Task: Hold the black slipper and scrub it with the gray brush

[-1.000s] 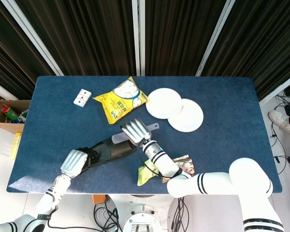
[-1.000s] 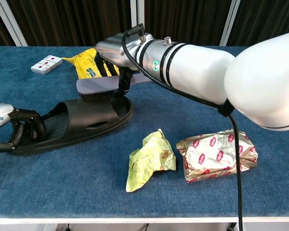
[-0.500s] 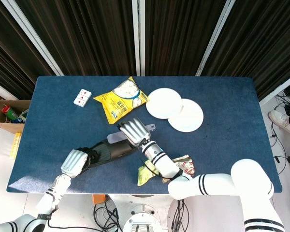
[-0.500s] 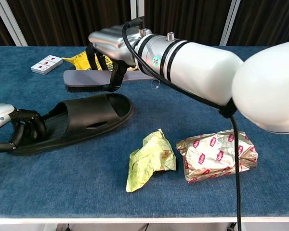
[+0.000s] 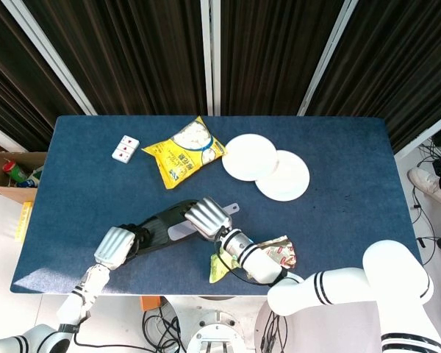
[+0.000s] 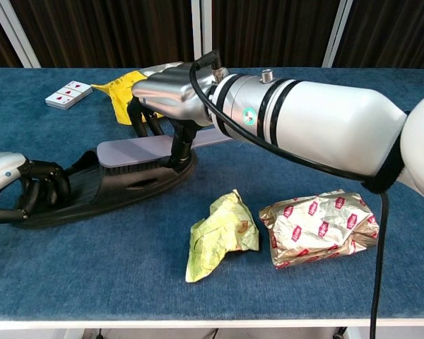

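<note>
The black slipper (image 5: 153, 226) (image 6: 127, 185) lies on its sole near the table's front left. My left hand (image 5: 114, 247) (image 6: 18, 187) grips its heel end, fingers curled over the rim. My right hand (image 5: 208, 215) (image 6: 171, 95) holds the gray brush (image 5: 179, 230) (image 6: 131, 152) by its handle. The brush lies flat, bristles down, pressed on the slipper's strap and footbed. The right forearm crosses the upper right of the chest view and hides the slipper's toe end there.
A crumpled yellow-green wrapper (image 6: 222, 233) and a gold-and-red foil packet (image 6: 318, 226) lie right of the slipper near the front edge. Farther back are a yellow snack bag (image 5: 184, 151), playing cards (image 5: 125, 148) and two white plates (image 5: 250, 156).
The right hand lifted the brush off the slipper's toe and away, then brought it back down onto the slipper, nearer its middle. The left hand kept its grip on the heel.
</note>
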Motion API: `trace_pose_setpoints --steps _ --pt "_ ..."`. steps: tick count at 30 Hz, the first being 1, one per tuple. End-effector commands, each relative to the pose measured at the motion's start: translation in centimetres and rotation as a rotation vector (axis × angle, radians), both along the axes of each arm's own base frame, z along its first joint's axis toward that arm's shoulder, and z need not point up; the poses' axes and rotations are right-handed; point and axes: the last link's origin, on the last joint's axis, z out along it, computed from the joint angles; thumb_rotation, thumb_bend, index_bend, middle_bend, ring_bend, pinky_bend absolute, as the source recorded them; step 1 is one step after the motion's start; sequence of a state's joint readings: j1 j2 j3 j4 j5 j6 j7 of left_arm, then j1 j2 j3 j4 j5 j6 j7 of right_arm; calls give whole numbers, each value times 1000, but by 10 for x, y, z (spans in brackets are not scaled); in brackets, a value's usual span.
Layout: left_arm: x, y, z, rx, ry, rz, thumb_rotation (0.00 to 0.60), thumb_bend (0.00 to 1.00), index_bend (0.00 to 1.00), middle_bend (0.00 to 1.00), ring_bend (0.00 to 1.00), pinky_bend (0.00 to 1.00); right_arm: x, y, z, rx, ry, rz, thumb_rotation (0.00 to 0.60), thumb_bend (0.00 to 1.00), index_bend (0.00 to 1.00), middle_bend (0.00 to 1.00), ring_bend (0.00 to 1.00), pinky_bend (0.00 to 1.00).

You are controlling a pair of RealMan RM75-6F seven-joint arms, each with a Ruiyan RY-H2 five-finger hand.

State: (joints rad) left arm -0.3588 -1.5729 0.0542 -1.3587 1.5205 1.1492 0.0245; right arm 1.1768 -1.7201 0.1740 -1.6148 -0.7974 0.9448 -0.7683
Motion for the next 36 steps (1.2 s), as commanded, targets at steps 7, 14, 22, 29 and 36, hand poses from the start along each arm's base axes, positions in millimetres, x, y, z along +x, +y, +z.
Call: trace_pose_setpoints --steps 7,14,22,29,36 --pt "-1 0 0 -4 5 4 600 839 436 505 384 485 9 -11 -11 -25 14 -22 600 637 865 620 601 753" --pt "-3 0 1 -10 9 8 600 837 437 506 384 487 9 -26 -19 -34 27 -76 600 628 876 624 601 753" --pt "-5 0 4 -3 10 14 600 837 436 505 384 487 10 -43 -25 -94 27 -99 600 628 876 625 602 755" --pt "-5 1 3 -5 8 15 600 838 436 506 384 487 3 -56 -22 -185 21 -121 600 628 877 629 608 761" --pt "-6 1 3 -6 8 17 600 838 436 505 384 487 8 -51 -1 -167 -65 -110 600 617 878 631 609 761"
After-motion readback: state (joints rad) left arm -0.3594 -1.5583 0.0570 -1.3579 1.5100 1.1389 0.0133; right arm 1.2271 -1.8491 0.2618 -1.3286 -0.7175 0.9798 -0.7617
